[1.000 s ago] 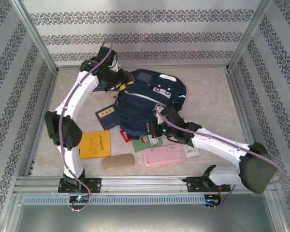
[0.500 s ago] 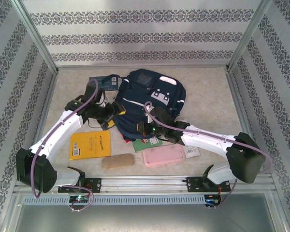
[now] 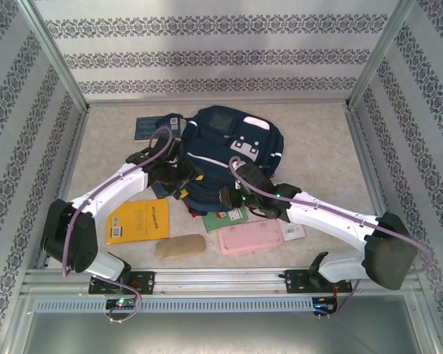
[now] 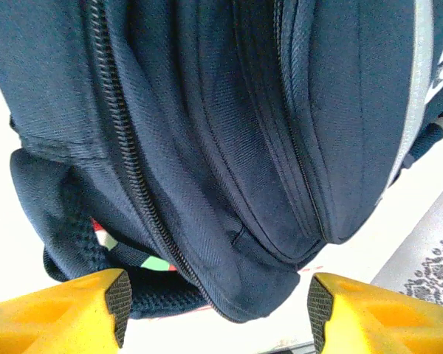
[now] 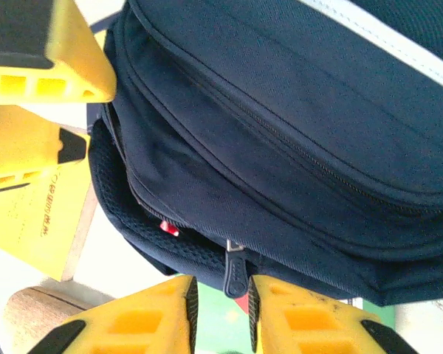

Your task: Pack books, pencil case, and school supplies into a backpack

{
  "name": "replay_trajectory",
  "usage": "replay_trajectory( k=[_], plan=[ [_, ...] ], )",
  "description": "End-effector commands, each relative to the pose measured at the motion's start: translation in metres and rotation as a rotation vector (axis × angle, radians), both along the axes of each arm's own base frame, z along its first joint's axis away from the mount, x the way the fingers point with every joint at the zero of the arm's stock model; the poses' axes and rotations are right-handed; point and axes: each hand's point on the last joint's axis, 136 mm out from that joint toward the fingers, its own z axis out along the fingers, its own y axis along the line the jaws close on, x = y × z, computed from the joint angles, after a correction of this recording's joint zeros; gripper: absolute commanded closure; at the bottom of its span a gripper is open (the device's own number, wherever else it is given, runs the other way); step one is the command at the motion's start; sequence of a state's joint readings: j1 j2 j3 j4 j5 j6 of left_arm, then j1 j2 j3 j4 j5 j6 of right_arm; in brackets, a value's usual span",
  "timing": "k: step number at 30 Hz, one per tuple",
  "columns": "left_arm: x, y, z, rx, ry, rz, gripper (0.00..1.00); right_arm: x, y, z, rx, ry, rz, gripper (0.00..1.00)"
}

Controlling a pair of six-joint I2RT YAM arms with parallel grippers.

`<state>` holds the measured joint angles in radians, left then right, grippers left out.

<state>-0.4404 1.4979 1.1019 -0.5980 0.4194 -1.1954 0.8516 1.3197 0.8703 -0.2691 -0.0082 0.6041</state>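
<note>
Robot test cell in a laboratory, viewed from above

Bare aluminium posts (image 3: 54, 55) frame a small box-like enclosure. Its walls (image 3: 221, 51) are papered in white with grey ornamental bands, more a staged backdrop than a lived-in room. The base is a beige, stone-patterned tabletop (image 3: 317, 140). A metal rail (image 3: 221, 277) runs along the near edge, and a white jointed left arm (image 3: 111, 188) and right arm (image 3: 332, 217) are bolted to it side by side, with purple cables (image 3: 162, 140) looping along them. In front of the rail lie a slotted grey strip (image 3: 221, 304) and a plain grey metal panel (image 3: 207, 332)
</note>
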Motion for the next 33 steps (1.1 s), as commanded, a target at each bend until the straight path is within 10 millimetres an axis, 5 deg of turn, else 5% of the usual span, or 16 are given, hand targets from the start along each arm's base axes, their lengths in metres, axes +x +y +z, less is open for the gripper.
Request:
replay_trajectory(
  k=[1,8,16,33],
  plan=[
    [0.004,-0.008,0.005,0.009,0.005,0.013,0.36,-0.019,0.0,-0.016,-0.057,0.091,0.029,0.71],
    [0.004,-0.008,-0.006,0.025,0.034,0.015,0.39,-0.026,0.015,-0.037,-0.033,0.16,0.068,0.58],
    [0.001,-0.005,-0.012,0.031,0.05,0.026,0.41,-0.008,0.02,-0.057,-0.116,0.156,0.042,0.58],
    [0.005,-0.003,-0.033,0.092,0.084,0.014,0.39,0.006,0.02,-0.052,-0.074,0.124,0.033,1.0]
  ],
)
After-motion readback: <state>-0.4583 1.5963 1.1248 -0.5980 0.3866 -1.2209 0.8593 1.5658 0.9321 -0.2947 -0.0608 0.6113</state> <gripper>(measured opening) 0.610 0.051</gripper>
